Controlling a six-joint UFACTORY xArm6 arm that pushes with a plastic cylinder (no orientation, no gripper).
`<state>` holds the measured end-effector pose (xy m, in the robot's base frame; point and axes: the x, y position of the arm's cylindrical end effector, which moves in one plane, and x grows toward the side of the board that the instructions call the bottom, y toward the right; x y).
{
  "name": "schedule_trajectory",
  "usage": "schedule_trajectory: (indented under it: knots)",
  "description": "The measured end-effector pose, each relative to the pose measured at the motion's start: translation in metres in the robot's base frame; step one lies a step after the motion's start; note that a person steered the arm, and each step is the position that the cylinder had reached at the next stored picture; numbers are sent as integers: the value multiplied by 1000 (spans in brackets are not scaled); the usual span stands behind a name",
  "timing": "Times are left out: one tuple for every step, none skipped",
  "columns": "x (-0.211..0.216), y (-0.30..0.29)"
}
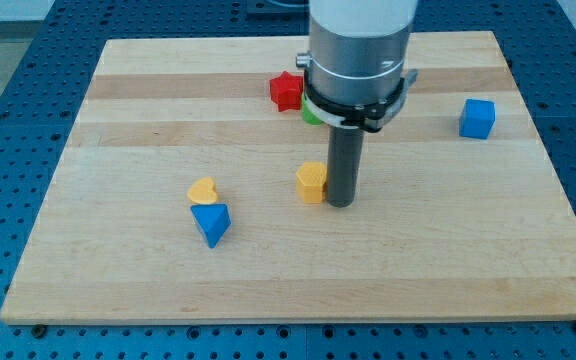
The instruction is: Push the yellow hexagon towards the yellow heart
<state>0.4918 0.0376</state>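
The yellow hexagon (pixel 310 182) sits near the middle of the wooden board. My tip (pixel 340 203) is down on the board right beside it, touching or almost touching its right side. The yellow heart (pixel 203 190) lies to the view's left of the hexagon, about a hundred pixels away at nearly the same height. A blue triangle (pixel 211 223) sits directly below the heart, touching or nearly touching it.
A red star-shaped block (pixel 286 91) sits at the view's top centre. A green block (pixel 311 114) beside it is mostly hidden behind the arm's body. A blue cube (pixel 477 118) stands at the view's right. The board's edge (pixel 298 318) runs along the bottom.
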Motion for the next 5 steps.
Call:
schedule_trajectory:
  knots:
    - [0, 38]
    - [-7, 49]
    - [-21, 35]
    - [-21, 20]
    - [-21, -1]
